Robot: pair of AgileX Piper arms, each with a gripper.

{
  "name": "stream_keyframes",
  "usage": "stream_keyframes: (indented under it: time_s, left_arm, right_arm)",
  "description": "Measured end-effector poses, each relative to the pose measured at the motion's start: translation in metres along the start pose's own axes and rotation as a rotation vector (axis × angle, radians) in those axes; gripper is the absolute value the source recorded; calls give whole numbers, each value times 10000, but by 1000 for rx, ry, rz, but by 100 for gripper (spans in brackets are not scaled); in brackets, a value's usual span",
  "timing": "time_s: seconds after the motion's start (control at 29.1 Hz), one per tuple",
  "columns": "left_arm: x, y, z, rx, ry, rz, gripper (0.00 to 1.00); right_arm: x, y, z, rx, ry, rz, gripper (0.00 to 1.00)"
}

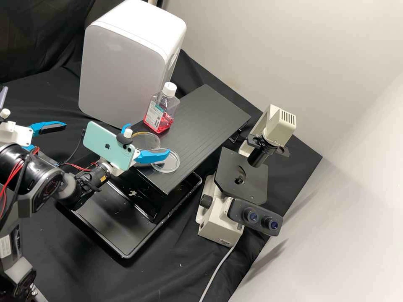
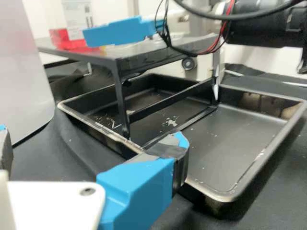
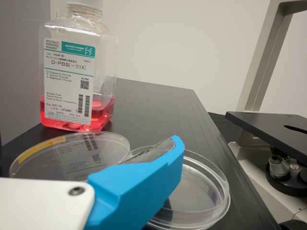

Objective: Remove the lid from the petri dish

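Right gripper (image 1: 147, 140) is over the black raised platform (image 1: 201, 121), clamped across the clear lid (image 1: 142, 143), one blue finger on each side of the lid's edge. The lid is off the dish (image 1: 167, 166) and carries a strip of yellow tape. The open dish sits on the platform at about 4 o'clock from the lid, just beside it; can't tell if their rims touch. The lower blue finger crosses over the dish's far rim. A bottle (image 1: 161, 110) with a white cap and pink liquid stands upright on the platform at 1 o'clock from the lid, near it. A mint-green phone (image 1: 108, 144) is mounted on the right wrist. Left gripper (image 2: 91, 143) is at 9 o'clock from the right one, well apart, low over the bench (image 1: 189, 260), fingers spread wide with nothing between them. It faces the black tray (image 1: 121, 226) that sits under the platform's legs. A big white box (image 1: 126, 58) stands at 11 o'clock from the platform, touching or just behind its back edge. A microscope (image 1: 247, 184) stands on the bench at 4 o'clock from the platform, just beside the tray's corner.
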Motion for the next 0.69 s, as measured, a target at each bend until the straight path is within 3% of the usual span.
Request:
stream_keyframes:
  time_s: [0.1, 0.28, 0.34, 0.45, 0.55, 0.69]
  left_arm:
    - [-7, 35, -23, -18, -5, 13, 100]
    - [-8, 42, -31, -19, -2, 16, 100]
    - [-8, 42, -31, -19, -2, 16, 100]
    - [-8, 42, -31, -19, -2, 16, 100]
    - [-8, 42, -31, -19, -2, 16, 100]
    - [-8, 42, -31, -19, -2, 16, 100]
  right_arm:
    - [-10, 11, 2, -4, 3, 9, 100]
    - [-55, 39, -6, -8, 5, 17, 100]
    - [-81, 83, -13, -2, -3, 39, 100]
    - [-116, 145, 2, 7, -37, 78, 100]
    - [-178, 210, 34, 46, -98, 133, 100]
    - [-252, 259, 52, 57, -109, 152, 100]
